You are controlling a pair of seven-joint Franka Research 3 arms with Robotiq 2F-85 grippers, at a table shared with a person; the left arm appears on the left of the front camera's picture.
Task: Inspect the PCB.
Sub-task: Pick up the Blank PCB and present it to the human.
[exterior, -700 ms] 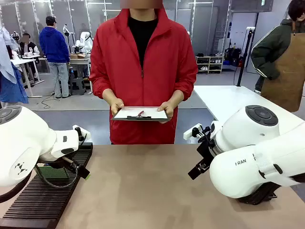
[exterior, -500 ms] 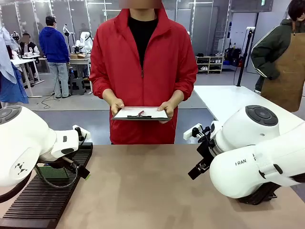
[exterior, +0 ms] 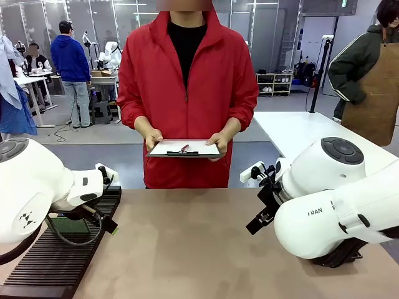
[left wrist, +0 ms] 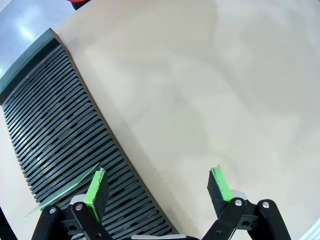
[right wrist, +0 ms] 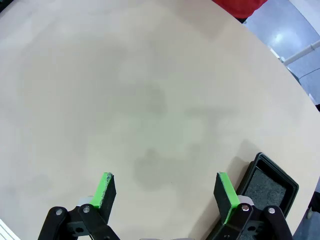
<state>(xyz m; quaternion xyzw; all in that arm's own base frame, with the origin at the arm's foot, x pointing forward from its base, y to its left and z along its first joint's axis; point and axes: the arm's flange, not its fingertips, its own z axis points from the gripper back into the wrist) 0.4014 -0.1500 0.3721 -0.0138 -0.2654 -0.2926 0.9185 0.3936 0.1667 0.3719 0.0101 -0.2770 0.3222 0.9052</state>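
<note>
**Where the pick of the PCB can fail**

The table (exterior: 187,249) is wide, smooth and brown. A thin board laid flat on it is, I think, hard to pick up again, because the fingertips may scrape the top or only push the board away.

The person (exterior: 187,93) stands at the far side with both hands on a white clipboard (exterior: 183,148). An arm that carries the board across too fast or too far can come close to these hands.

The left arm (exterior: 37,187) hangs over the black slotted rack (exterior: 37,261) at the table's left side. The right arm (exterior: 336,205) is well apart on the right, with a small black tray (right wrist: 265,185) near its gripper.

The PCB (exterior: 68,225) rests on the rack under the left arm. In the left wrist view its thin green edge shows just beside one finger. Whether it lies flat or leans in a slot I cannot tell.

The left gripper (left wrist: 157,189) has its fingers wide apart with nothing between them, and the rack's edge and bare table lie beyond. The right gripper (right wrist: 165,194) is spread and empty as well, over bare table.

The main danger is a descent with one finger on top of the board and not beside it, which can press or bend the board or jam it between the ribs. The ribs can also catch a fingertip. Because the board is so thin, the pads may hold only a narrow edge, and then it can tilt or slip out on the way.
</note>
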